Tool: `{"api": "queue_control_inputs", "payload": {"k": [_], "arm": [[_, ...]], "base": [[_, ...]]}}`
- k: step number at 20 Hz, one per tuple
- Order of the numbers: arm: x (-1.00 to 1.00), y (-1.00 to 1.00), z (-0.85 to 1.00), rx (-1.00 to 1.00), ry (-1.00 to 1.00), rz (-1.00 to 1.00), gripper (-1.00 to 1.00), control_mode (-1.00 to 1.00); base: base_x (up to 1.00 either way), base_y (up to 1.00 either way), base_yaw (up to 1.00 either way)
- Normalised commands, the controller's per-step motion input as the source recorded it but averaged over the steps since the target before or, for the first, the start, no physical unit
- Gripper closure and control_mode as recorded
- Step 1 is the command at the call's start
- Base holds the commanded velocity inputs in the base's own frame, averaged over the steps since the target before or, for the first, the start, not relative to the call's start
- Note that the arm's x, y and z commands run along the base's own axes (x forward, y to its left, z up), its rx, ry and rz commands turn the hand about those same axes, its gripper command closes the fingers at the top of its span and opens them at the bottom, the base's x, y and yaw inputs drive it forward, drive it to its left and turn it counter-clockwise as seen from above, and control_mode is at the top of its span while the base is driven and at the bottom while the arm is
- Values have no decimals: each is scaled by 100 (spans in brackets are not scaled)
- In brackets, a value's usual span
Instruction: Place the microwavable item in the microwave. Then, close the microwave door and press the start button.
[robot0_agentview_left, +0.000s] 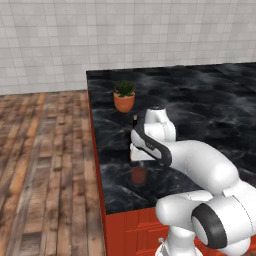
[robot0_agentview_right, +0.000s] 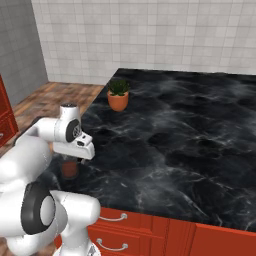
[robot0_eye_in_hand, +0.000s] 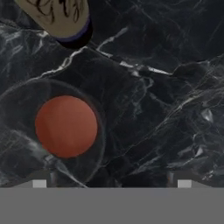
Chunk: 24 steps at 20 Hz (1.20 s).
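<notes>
The microwavable item (robot0_eye_in_hand: 65, 127) is a clear glass vessel with reddish-brown contents, on the black marble counter. My gripper (robot0_eye_in_hand: 111, 184) hangs open straight above the counter. Seen from the hand, the item lies off centre, nearer the left fingertip (robot0_eye_in_hand: 39, 183) than the right one. From the base the item (robot0_agentview_left: 138, 175) sits just under the white hand (robot0_agentview_left: 146, 145), close to the counter's left edge, and it shows again (robot0_agentview_right: 70, 169) below the gripper (robot0_agentview_right: 76, 157). Nothing is held. The microwave and its door are out of view.
A dark wine bottle (robot0_eye_in_hand: 61, 19) stands just beyond the item, its neck (robot0_agentview_left: 134, 120) showing behind the hand. A green plant in an orange pot (robot0_agentview_left: 124, 96) stands further back. The counter (robot0_agentview_right: 180, 145) stretches wide to the right; wooden floor (robot0_agentview_left: 45, 165) lies left of it.
</notes>
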Motion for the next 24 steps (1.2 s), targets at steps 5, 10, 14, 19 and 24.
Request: {"api": "queue_control_inputs", "payload": {"k": [5, 10, 14, 19, 24], "arm": [[0, 3, -27, 0, 0, -11, -100, -100], [0, 1, -29, 0, 0, -10, -100, -100], [1, 0, -26, 0, 0, -10, -100, -100], [0, 0, -9, 0, 0, -10, -100, -100], [0, 0, 4, 0, 0, -9, -100, -100]], "base": [[0, 0, 0], [0, 0, 0], [0, 0, 0], [0, 0, 0], [0, 0, 0]]}}
